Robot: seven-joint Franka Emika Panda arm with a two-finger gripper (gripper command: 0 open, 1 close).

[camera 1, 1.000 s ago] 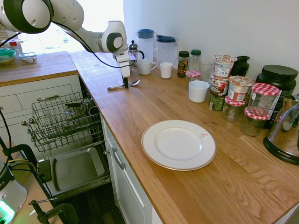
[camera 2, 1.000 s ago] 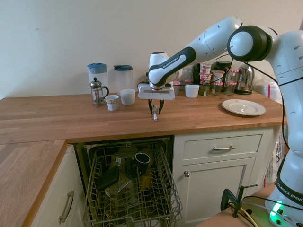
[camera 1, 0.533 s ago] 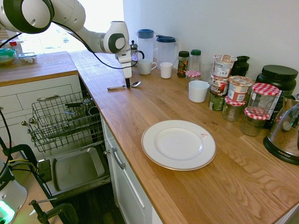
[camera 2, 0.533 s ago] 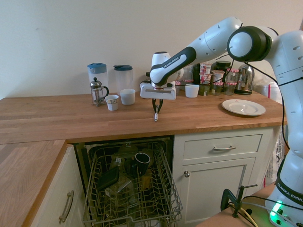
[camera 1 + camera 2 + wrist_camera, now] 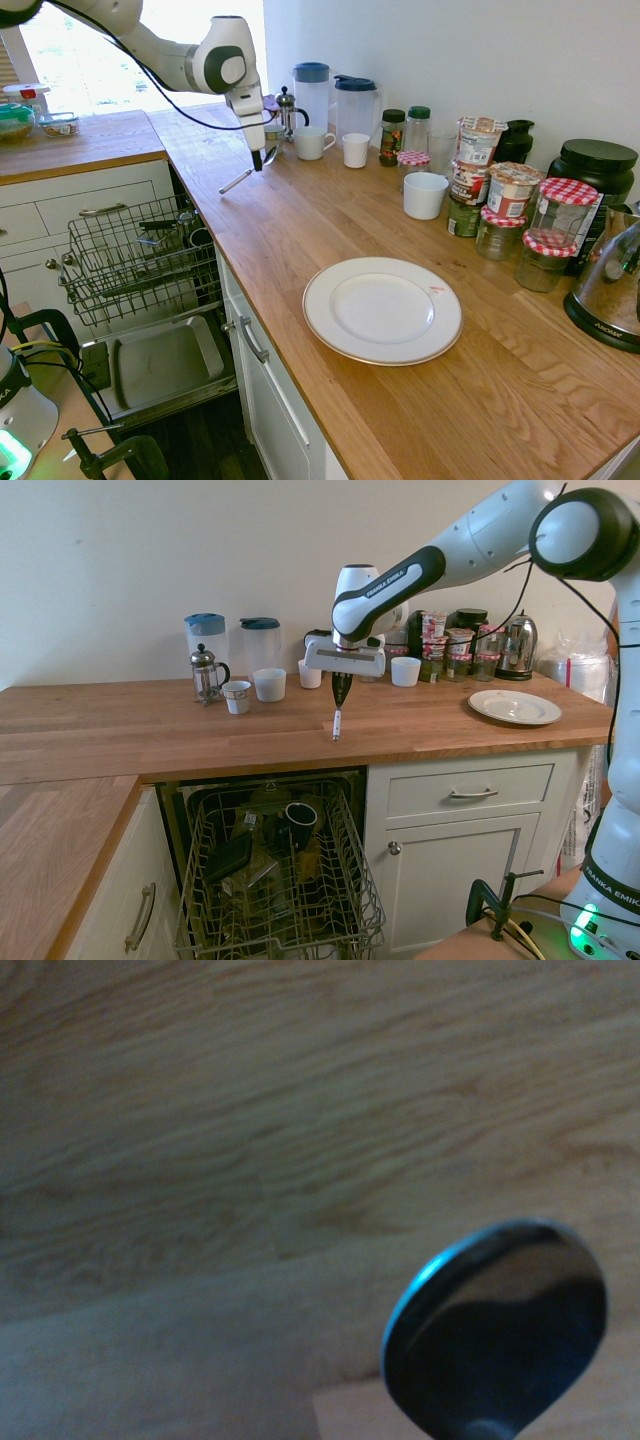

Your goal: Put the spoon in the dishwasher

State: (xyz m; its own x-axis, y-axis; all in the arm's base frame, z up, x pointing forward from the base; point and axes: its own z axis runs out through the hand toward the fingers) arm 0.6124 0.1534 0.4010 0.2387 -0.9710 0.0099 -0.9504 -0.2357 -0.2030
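Second exterior view: the tabletop (image 5: 150,725) spreads below the fingers (image 5: 341,692). The dishwasher (image 5: 280,880), its rack pulled out, sits lower than the fingers, beyond the tabletop's edge. A white plate (image 5: 515,707) lies well apart from them. The spoon (image 5: 236,181) is clenched between the fingers, tilted, its bowl raised and handle slanting down.
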